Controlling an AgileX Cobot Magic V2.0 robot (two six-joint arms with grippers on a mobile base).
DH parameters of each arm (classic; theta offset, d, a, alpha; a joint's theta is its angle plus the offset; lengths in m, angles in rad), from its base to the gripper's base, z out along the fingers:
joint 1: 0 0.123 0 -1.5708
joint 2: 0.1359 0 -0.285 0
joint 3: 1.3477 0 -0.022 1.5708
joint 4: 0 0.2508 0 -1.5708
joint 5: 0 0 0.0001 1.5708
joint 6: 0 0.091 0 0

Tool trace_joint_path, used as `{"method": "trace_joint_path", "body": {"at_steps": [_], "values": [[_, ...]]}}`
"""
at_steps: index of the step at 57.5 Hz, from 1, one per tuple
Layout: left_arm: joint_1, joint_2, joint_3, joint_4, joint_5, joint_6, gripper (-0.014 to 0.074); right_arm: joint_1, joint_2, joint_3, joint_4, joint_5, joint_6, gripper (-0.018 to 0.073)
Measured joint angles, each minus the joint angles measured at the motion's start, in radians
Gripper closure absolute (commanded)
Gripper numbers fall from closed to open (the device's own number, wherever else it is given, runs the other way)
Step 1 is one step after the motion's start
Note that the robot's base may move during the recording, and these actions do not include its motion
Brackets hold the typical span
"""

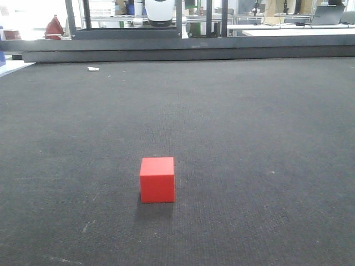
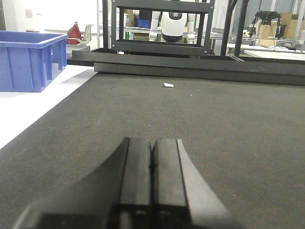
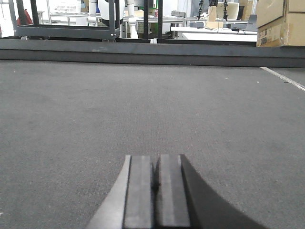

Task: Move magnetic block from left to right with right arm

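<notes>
The magnetic block (image 1: pixel 157 180) stands flat on the dark mat (image 1: pixel 266 122), one face toward the front camera and its top face showing. It is in the near part of the mat, roughly midway between the left and right sides and well away from the far edge. Nothing touches it, and neither of my wrist cameras has it in view.

My right gripper (image 3: pixel 155 160) is clenched with nothing in it. Its two black fingers (image 3: pixel 138 191) lie side by side with only a thin seam between them, low over bare mat and pointing at the far edge. My left gripper (image 2: pixel 152 143) is the same: pressed together, empty, low over the mat.

Near the far left corner lies a small white scrap (image 1: pixel 93 68), well apart from the block. A black rail (image 1: pixel 188 50) runs along the far edge. Off the left edge, on a white surface, stands a blue crate (image 2: pixel 28 59). Beyond the far right corner are cardboard boxes (image 3: pixel 281 21).
</notes>
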Motion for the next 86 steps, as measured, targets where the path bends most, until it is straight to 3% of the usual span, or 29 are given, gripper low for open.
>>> {"method": "trace_joint_path", "body": {"at_steps": [67, 78, 86], "values": [[0.000, 0.000, 0.000, 0.000, 0.000, 0.000, 0.0722, 0.000, 0.000, 0.000, 0.000, 0.000, 0.000, 0.0530], [0.000, 0.000, 0.000, 0.000, 0.000, 0.000, 0.0722, 0.000, 0.000, 0.000, 0.000, -0.066, 0.000, 0.0530], [0.000, 0.000, 0.000, 0.000, 0.000, 0.000, 0.0722, 0.000, 0.000, -0.048, 0.000, -0.001, 0.000, 0.0530]]}}
